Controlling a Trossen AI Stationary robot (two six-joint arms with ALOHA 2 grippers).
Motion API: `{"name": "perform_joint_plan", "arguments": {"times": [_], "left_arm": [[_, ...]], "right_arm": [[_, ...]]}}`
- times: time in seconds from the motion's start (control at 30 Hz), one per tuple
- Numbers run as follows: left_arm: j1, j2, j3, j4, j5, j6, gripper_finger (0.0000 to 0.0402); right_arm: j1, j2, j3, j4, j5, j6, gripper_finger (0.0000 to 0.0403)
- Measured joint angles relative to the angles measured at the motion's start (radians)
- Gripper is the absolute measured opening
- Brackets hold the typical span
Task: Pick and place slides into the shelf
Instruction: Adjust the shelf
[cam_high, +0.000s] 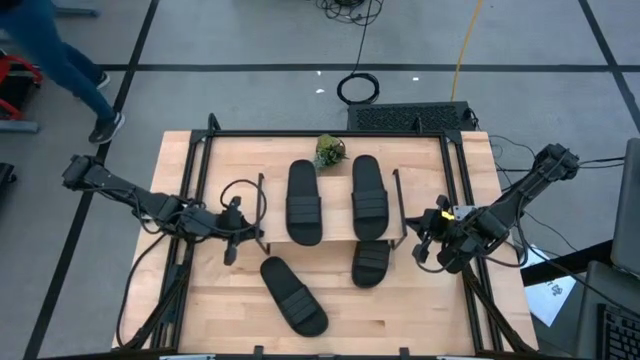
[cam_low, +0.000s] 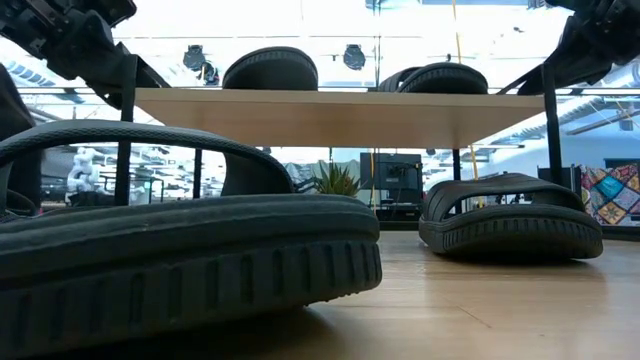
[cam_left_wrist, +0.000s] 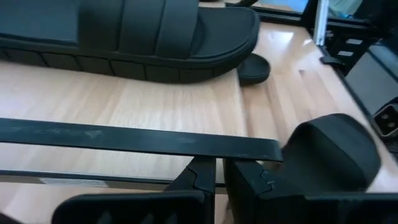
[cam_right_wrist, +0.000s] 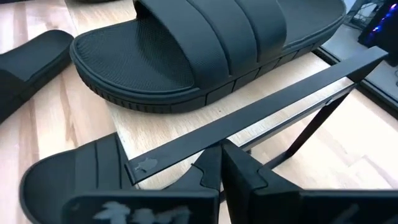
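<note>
Four black ribbed-strap slide sandals (cam_high: 304, 202) are showing. One low light-wood wire-legged shelf (cam_high: 335, 230) and one small green plant (cam_high: 329, 151) are sitting nearby.

I saw a small potted plant (cam_high: 330, 150) at the table's (cam_high: 230, 310) far edge (green, leafy). A black cable coil (cam_high: 358, 88) lay on the floor beyond it. A person's legs (cam_high: 70, 70) crossed the far left corner.
</note>
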Motion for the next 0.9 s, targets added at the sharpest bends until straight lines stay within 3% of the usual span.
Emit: {"name": "perform_joint_plan", "arguments": {"times": [0.6,0.9], "left_arm": [[0.001,-0.013,0.003,-0.068,-0.022,0.159,0.0026],[0.001,-0.061,0.000,-0.106,-0.104,0.215,0.0026]], "right_arm": [[0.008,-0.002,0.000,0.016,0.028,-0.069,0.0001],[0.008,-0.002,0.000,0.014,0.051,-0.057,0.0058]]}}
